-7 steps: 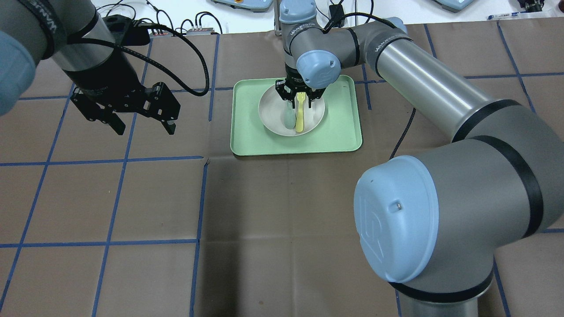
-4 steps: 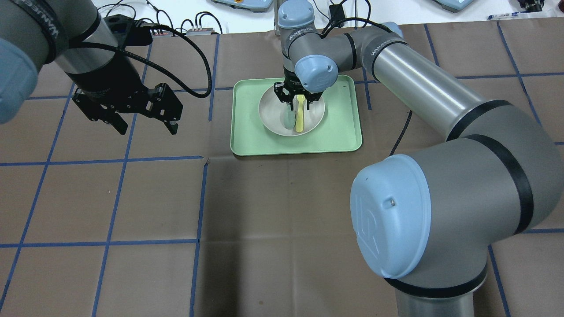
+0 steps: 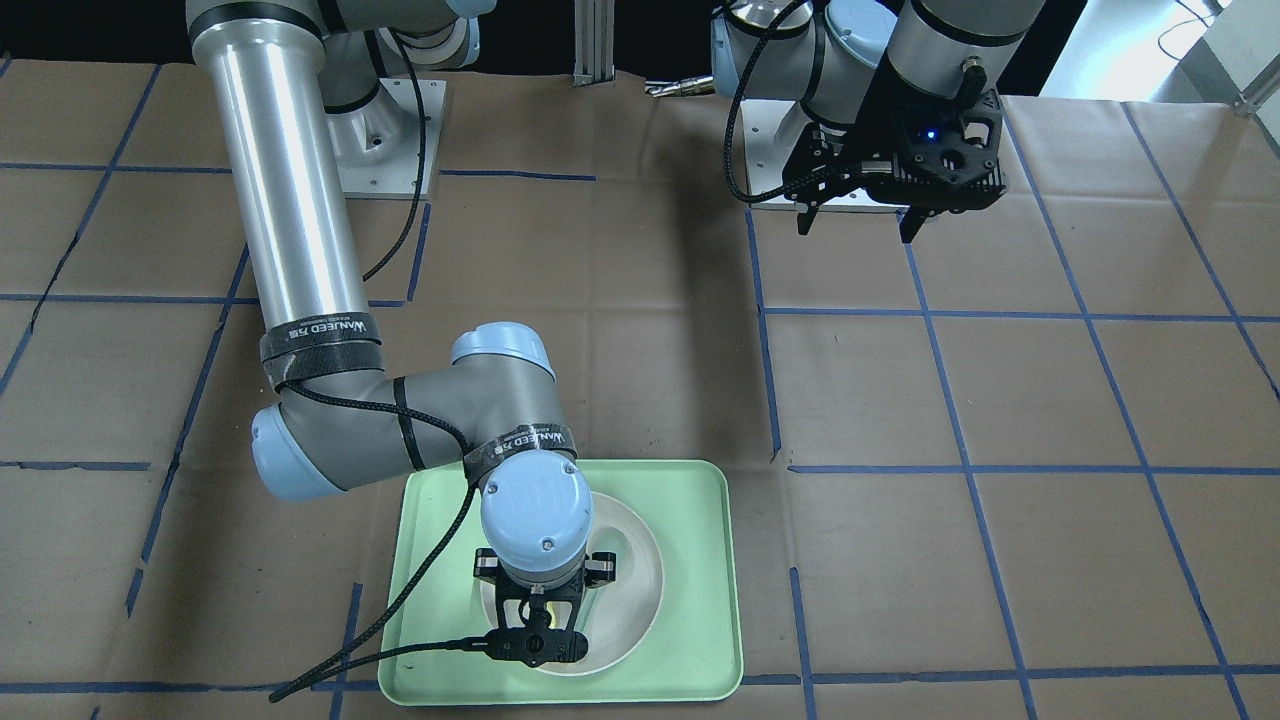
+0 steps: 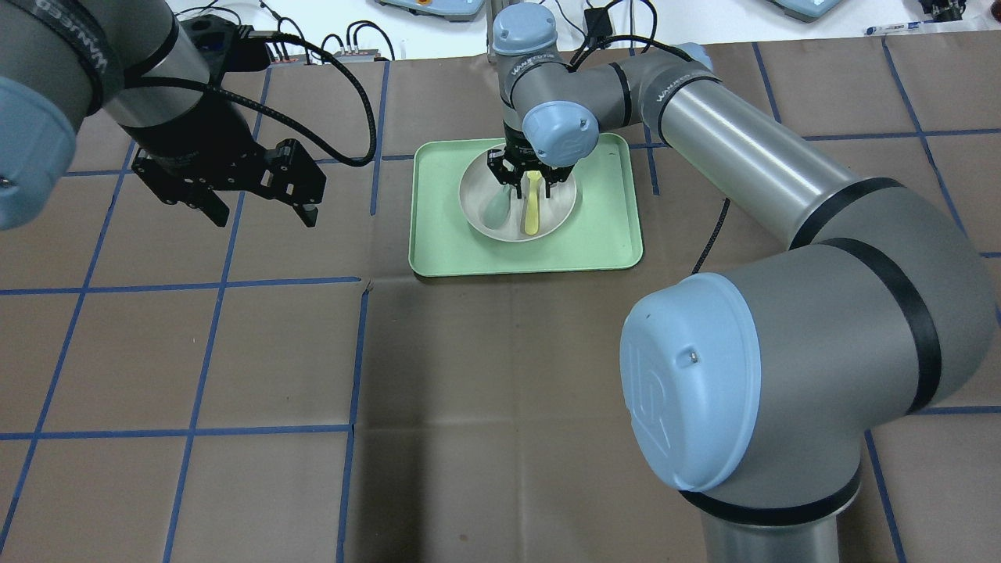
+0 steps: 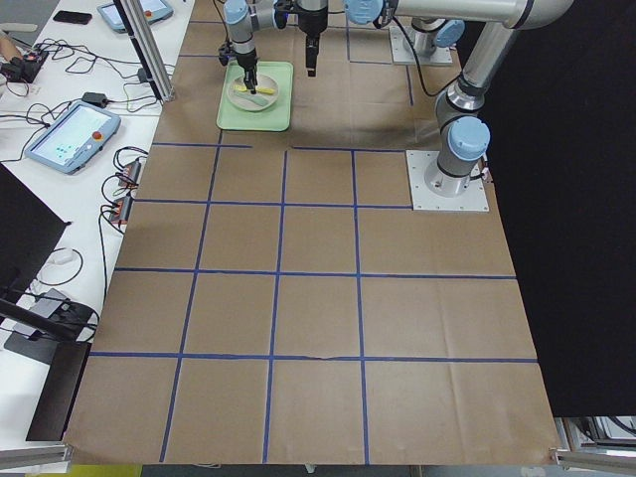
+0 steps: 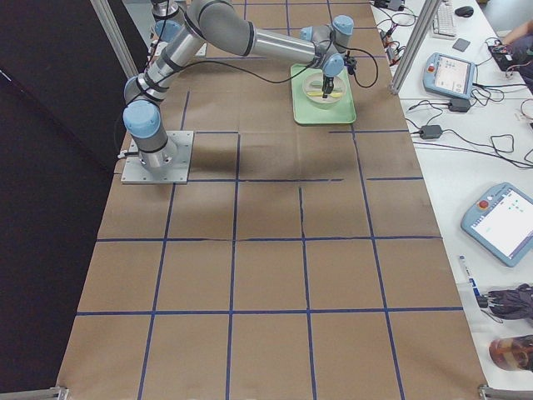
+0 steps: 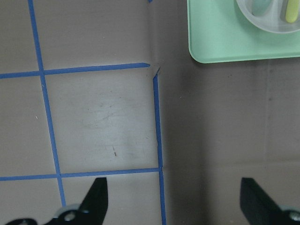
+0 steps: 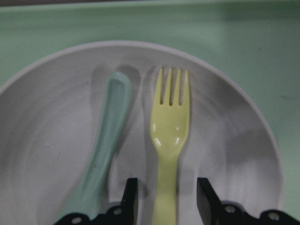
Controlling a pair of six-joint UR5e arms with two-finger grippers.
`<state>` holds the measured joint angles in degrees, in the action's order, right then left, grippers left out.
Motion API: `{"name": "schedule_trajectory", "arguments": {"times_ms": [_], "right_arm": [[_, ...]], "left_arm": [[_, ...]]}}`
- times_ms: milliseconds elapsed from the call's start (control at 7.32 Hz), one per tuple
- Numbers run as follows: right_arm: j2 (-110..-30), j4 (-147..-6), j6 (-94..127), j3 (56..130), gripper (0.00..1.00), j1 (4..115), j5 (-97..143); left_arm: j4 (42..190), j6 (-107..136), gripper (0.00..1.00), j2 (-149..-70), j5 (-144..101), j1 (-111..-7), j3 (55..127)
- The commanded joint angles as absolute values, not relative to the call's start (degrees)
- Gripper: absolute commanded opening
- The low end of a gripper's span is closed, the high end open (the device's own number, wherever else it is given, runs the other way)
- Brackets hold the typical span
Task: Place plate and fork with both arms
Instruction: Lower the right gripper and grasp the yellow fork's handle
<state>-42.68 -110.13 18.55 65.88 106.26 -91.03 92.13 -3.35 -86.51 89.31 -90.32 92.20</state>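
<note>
The off-white plate [image 4: 559,199] sits in the pale-green tray [image 4: 602,227]. The pale-yellow fork [image 4: 532,207] and a grey-green spoon [image 4: 495,209] lie in the plate. My right gripper [image 4: 525,181] is down in the plate and open. In the right wrist view its fingers [image 8: 130,197] straddle the fork's [image 8: 169,131] handle with a small gap on each side, and the spoon [image 8: 105,145] lies slanted to the left. My left gripper [image 4: 264,219] is open and empty. It hovers over the bare table left of the tray, which shows at the top right of the left wrist view [image 7: 220,42].
The table is covered in brown paper with a grid of blue tape lines [image 4: 227,280]. The right arm's forearm [image 4: 751,156] reaches over the table's right half. Cables and control boxes [image 4: 344,55] lie beyond the far edge.
My right gripper has come down closer around the fork's handle. The spoon has swung so that its near end points left. My left gripper has shifted slightly toward the far side.
</note>
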Motion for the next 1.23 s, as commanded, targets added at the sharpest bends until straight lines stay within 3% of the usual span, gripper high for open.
{"name": "schedule_trajectory", "arguments": {"times_ms": [0, 410, 683, 1093], "right_arm": [[-42.5, -110.1, 18.5, 65.9, 0.52, 106.3, -91.0], [-42.3, -110.2, 18.5, 65.6, 0.37, 106.2, -90.8], [-42.3, -110.2, 18.7, 65.5, 0.32, 106.2, -90.7], [-42.3, -110.1, 19.8, 65.4, 0.05, 106.2, -90.3]], "left_arm": [[92.1, -3.5, 1.00, -86.5, 89.3, -90.3, 92.3], [92.3, -3.5, 1.00, -86.5, 89.3, -90.3, 92.3], [92.2, -3.5, 1.00, -86.5, 89.3, -90.3, 92.3], [92.2, -3.5, 1.00, -86.5, 89.3, -90.2, 92.3]]}}
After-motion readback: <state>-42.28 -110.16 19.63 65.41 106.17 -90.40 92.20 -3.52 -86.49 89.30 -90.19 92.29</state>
